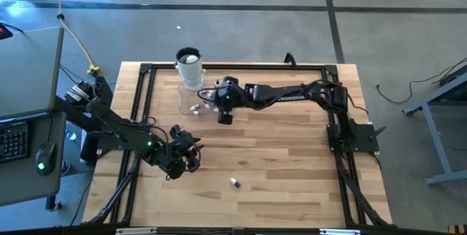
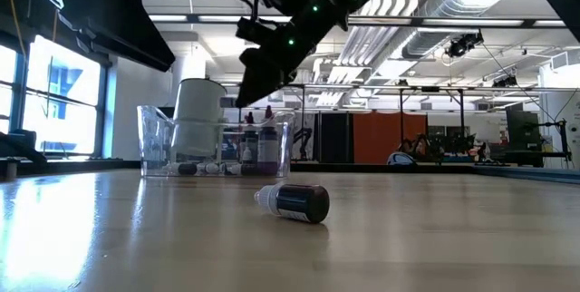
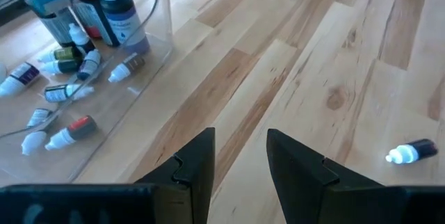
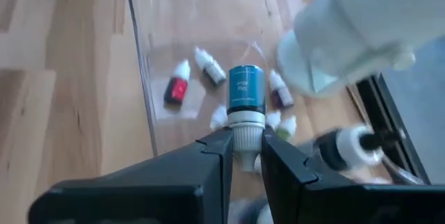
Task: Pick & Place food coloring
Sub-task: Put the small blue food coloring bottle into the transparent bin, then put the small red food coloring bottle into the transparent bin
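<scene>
- Right gripper (image 4: pixel 245 156): closed on a teal food-coloring bottle (image 4: pixel 246 90), pinched at the whitish cap, body hanging clear beyond the fingertips; held above the clear tray (image 4: pixel 142 78) at the far side of the counter (image 1: pixel 292 162), just beside the white cup (image 1: pixel 189 66).
- Left gripper (image 3: pixel 240 156): fingers part-way apart, nothing between them; hovering over bare wood at the near left, well apart from the tray.
- Tray contents: several small bottles lying loose on the tray floor (image 3: pixel 66 57), a few standing upright against its wall; exact count cannot be told.
- Stray bottle (image 1: pixel 235 182): one dark bottle with whitish tip lies on its side on the counter, near centre, apart from both grippers; also visible in the low view (image 2: pixel 294 202).
- Handling, judged: bottles appear light, stiff plastic, smooth and round; a lying bottle is likely to roll if nudged; the narrow cap offers little purchase, so a slipping or swinging grip is a risk.
- Recommended hold, judged: across the body at mid-length for the stray bottle; fingers square to its long axis.
</scene>
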`<state>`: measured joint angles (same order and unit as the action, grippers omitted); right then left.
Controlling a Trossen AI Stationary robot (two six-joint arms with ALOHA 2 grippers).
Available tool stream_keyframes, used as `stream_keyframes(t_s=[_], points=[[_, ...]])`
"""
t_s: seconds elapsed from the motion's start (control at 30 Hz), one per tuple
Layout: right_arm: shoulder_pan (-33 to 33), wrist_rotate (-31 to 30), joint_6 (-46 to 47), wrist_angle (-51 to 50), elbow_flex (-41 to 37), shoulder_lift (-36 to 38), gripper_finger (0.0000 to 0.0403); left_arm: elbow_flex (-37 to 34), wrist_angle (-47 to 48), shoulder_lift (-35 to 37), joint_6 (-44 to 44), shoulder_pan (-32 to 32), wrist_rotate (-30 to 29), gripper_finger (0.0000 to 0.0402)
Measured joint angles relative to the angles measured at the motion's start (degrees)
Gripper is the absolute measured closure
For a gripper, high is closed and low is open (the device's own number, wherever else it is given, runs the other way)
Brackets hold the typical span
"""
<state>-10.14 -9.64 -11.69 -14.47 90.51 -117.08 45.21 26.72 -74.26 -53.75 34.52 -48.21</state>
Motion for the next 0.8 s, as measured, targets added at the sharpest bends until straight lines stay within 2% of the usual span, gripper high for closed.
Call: stream_keyframes(t_s=[0.27,0.6,0.8], points=[[-0.5,-1.2,-0.3,0.2,-0.7,-2.6,0.0343,0.0,0.5,0.0,0.1,0.0,-1.0,0.0273],[-0.3,-3.7,-2.3,0.7,-0.7,-2.6,0.0297,0.0,0.4,0.0,0.1,0.0,-0.3,0.0273],[3.4,-6.5,-3.8,-1.1,-0.7,0.8,0.0295,0.0,0.4,0.0,0.1,0.0,-0.2,0.0273]])
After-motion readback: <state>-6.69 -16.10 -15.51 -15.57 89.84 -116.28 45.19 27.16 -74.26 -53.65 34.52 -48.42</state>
